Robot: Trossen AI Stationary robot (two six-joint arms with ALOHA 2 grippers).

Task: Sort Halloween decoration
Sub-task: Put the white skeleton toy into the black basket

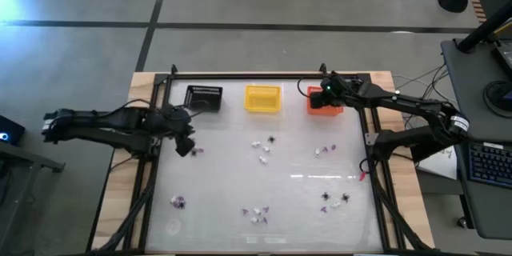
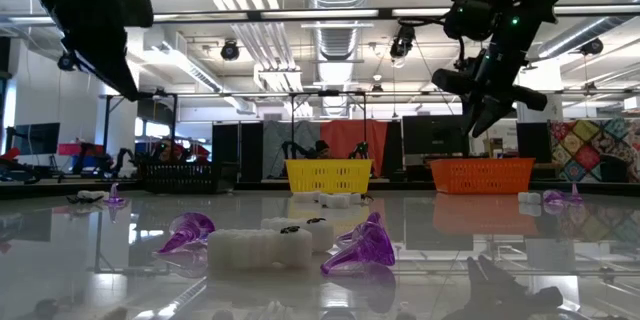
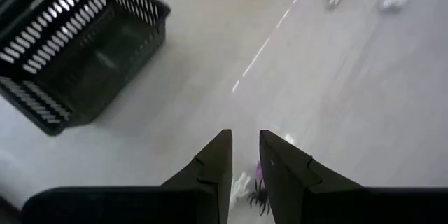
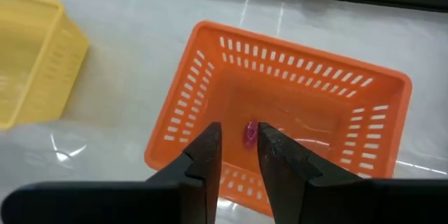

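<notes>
**Right arm over the orange basket, left arm above a small cluster**

From above, the right gripper (image 1: pixel 326 90) hangs over the orange basket (image 1: pixel 325 102) at the table's far edge, its arm reaching in from the right. The left gripper (image 1: pixel 183 146) sits just beside a little cluster of trinkets (image 1: pixel 197 151), nearer the black basket (image 1: pixel 203 98) than the yellow basket (image 1: pixel 262 98). More trinkets lie scattered across the table's middle and near side.

At table height, the right gripper is raised well above the orange basket, pointing down.

The right wrist view shows its fingers narrowly parted and holding nothing — a purple bit (image 4: pixel 250 133) lies on the basket floor directly below the gap.

The left wrist view shows narrowly parted, empty fingers — a black spider (image 3: pixel 257 197), a white bit (image 3: pixel 242 184) and something purple lie straight beneath.
</notes>
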